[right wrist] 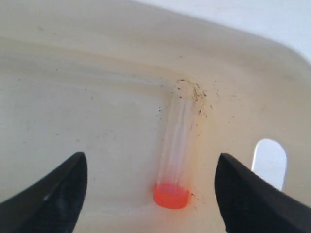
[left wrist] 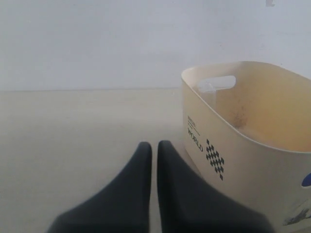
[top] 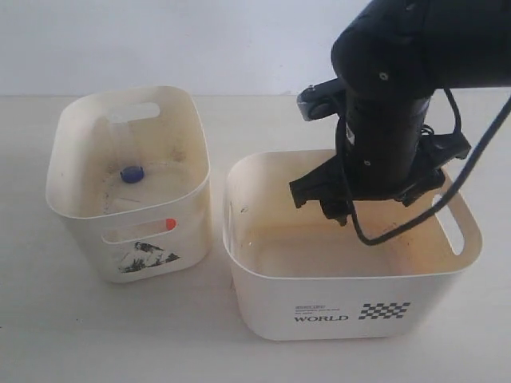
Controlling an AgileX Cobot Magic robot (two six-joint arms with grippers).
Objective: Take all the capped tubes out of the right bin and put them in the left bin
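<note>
Black right gripper (right wrist: 150,167) hangs in the right bin (top: 271,307), jaws wide astride an orange-capped tube (right wrist: 171,194) that the arm hides in the exterior view. The left gripper (left wrist: 154,145) is closed, empty

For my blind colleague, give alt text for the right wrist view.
An orange-capped clear tube lies on the stained floor of the cream right bin, untouched, between the open black fingers of the right gripper.

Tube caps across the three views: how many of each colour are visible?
Blue caps: 1, inside the left bin.
Orange-red caps: 2, one showing through the left bin's front slot, one in the right bin between the fingers of the open right hand.
Total: 3 caps.
</note>
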